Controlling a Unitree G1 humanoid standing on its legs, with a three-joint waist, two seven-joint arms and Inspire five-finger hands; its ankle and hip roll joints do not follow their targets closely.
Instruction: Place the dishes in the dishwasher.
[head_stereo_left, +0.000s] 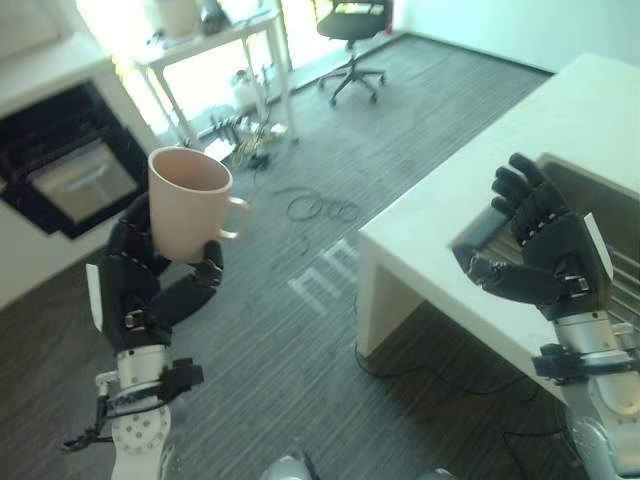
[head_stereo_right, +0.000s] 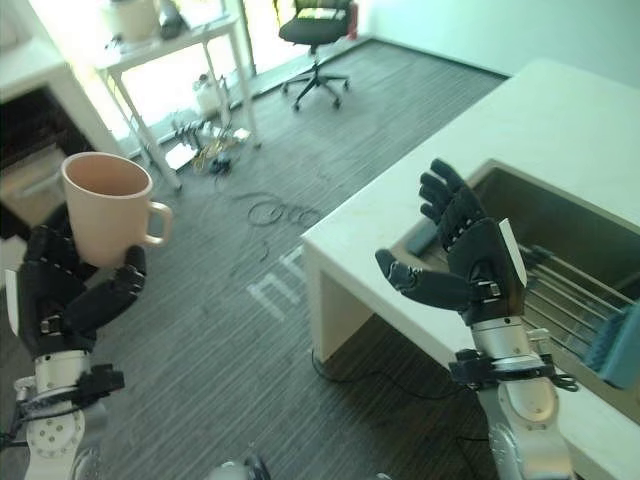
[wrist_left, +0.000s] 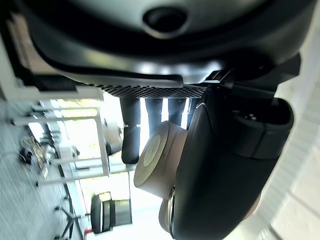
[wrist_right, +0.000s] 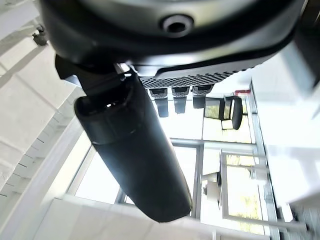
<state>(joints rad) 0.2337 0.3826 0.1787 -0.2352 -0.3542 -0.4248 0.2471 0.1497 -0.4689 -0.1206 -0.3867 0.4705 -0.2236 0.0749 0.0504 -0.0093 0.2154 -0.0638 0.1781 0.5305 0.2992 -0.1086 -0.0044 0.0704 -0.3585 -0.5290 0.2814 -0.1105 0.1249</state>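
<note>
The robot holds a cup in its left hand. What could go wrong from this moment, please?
1. The left hand grips the mug low on its body, high above the floor, so it might slip and break.
2. The open dishwasher sits far to the left; a swing could knock the mug against it.
3. The right hand hovers open near the sink edge and could bump it.

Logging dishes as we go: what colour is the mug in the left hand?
Plain pale beige mug, no pattern, held in the left hand; clearest in the left eye view.

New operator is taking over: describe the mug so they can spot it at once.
Look left of the white counter, above the grey carpet. The left hand holds the mug upright there. It is pale pink with one handle, unlike the empty right hand.
</note>
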